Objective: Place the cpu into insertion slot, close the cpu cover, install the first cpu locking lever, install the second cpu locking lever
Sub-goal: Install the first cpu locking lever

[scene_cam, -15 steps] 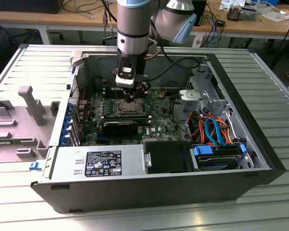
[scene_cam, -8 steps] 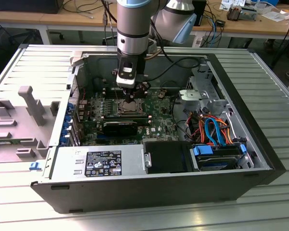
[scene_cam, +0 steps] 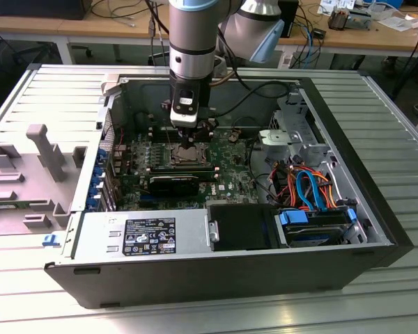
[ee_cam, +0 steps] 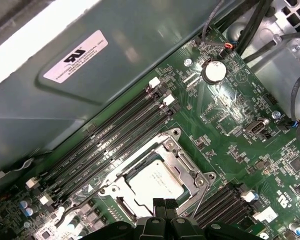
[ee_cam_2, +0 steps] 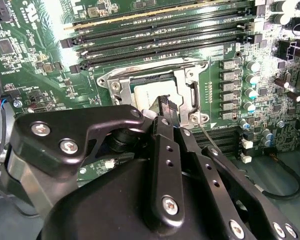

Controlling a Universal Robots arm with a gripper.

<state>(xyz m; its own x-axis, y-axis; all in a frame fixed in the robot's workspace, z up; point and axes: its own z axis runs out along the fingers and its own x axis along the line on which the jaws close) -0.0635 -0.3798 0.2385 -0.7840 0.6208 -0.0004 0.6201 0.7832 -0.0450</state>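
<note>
**Silver cpu (ee_cam: 157,184) seated under the cpu cover (ee_cam: 186,167)**

Grey fixture (scene_cam: 49,156) at the exterior view's left. Mid-case on green motherboard (scene_cam: 231,149): chip lying in the insertion slot (ee_cam_2: 155,79), frame flat over its edges. Gripper (ee_cam: 164,205) at the socket's edge, fingertips pressed together (nothing seen between). Orange and blue cables (scene_cam: 308,186) rightward.
</note>
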